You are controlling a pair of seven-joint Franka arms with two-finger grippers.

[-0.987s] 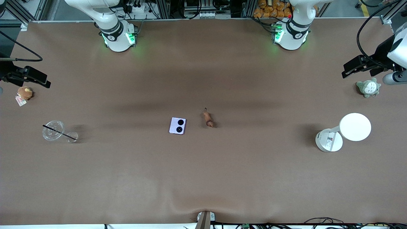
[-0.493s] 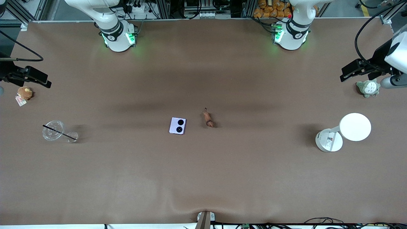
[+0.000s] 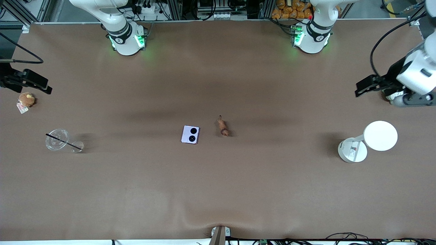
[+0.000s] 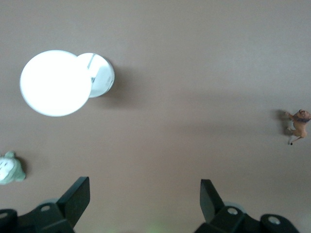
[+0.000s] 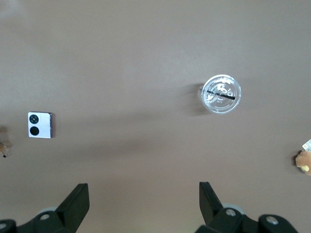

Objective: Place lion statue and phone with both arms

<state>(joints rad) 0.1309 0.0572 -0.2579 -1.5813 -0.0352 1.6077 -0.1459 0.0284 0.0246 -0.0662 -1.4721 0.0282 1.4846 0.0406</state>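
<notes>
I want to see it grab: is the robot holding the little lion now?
No, the lion statue lies on the table beside the phone, with neither gripper near it.

Our two arms are glossy white shells with black rings at the joints, and each base [image 3: 126, 40] glows green at the sides. Black cables loop from the left arm's wrist, which carries a grey cylinder beside the left gripper [image 3: 366, 85]. That gripper is matt black, as is the right gripper [image 3: 34, 81]. In our wrist views each shows two wedge-shaped black fingers [image 4: 77, 196] [image 5: 77, 201], with round silver screws set just back from them.
</notes>
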